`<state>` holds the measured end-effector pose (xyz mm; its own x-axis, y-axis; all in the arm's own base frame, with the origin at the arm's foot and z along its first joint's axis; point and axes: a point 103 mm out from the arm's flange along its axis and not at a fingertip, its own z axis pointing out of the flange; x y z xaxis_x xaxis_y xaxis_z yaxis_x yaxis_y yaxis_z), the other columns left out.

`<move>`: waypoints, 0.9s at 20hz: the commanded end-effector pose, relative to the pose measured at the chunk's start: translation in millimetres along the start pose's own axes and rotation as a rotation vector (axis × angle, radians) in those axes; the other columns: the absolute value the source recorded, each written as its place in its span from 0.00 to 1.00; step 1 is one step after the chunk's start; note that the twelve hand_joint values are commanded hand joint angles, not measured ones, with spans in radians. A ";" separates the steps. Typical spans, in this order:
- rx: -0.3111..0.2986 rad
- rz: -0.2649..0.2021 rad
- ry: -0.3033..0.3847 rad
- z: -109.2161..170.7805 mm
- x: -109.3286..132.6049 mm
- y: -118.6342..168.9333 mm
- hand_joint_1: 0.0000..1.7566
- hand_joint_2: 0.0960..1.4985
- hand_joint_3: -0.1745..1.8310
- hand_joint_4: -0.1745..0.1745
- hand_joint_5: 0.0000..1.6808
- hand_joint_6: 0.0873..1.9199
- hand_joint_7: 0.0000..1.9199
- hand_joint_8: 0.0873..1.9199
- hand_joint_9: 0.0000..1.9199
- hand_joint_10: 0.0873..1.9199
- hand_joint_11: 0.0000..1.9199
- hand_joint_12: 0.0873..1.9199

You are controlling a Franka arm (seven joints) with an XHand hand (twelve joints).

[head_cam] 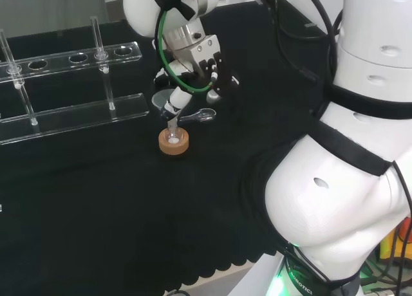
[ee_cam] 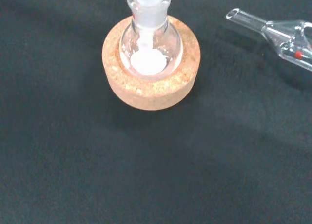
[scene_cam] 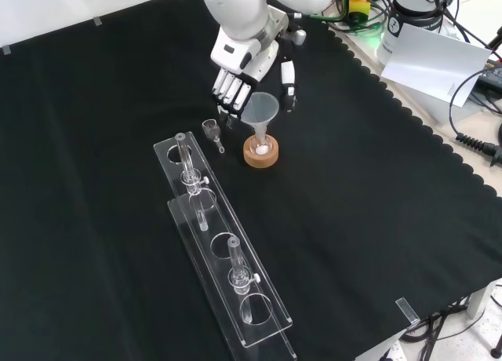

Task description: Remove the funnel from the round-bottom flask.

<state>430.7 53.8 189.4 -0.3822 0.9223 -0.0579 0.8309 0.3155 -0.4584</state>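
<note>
Cork ring (scene_cam: 260, 153) steadies the round-bottom flask (ee_cam: 151, 48) so the hand (scene_cam: 239, 63), fingers relaxed and holding nothing at the funnel (scene_cam: 261, 108)'s 11 o'clock in the front view, can lift it

The hand (scene_cam: 249, 71) hangs palm-down, fingers seemingly straight, thumb set apart.

Funnel (scene_cam: 261, 110): clear, upright, stem in flask neck | Round-bottom flask (ee_cam: 150, 41): clear glass, white powder inside, upright on cork ring (ee_cam: 151, 85)
</note>
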 end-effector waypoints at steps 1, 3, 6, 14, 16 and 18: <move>0.010 -0.004 -0.021 5.2 3.7 3.2 0.29 0.55 0.04 0.37 0.10 0.00 0.00 0.37 0.09 0.42 0.13 0.75; 0.011 0.000 -0.032 6.5 3.9 3.3 0.29 0.55 0.04 0.37 0.10 0.00 0.00 0.37 0.09 0.42 0.13 0.75; -0.003 0.004 -0.046 6.6 3.0 2.5 0.29 0.55 0.04 0.36 0.10 0.00 0.00 0.37 0.10 0.42 0.13 0.75; -0.008 0.010 -0.091 4.2 1.9 3.8 0.31 0.57 0.04 0.33 0.14 0.00 0.06 0.35 0.19 0.35 0.14 0.72; -0.007 0.012 -0.101 3.1 2.3 4.4 0.32 0.57 0.04 0.33 0.15 0.00 0.09 0.35 0.23 0.32 0.15 0.71; -0.008 0.013 -0.110 1.6 3.0 5.0 0.33 0.58 0.04 0.33 0.17 0.00 0.13 0.34 0.29 0.30 0.17 0.70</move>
<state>431.9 55.7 183.9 -0.4087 0.9008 -0.1468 0.8381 0.3067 -0.4512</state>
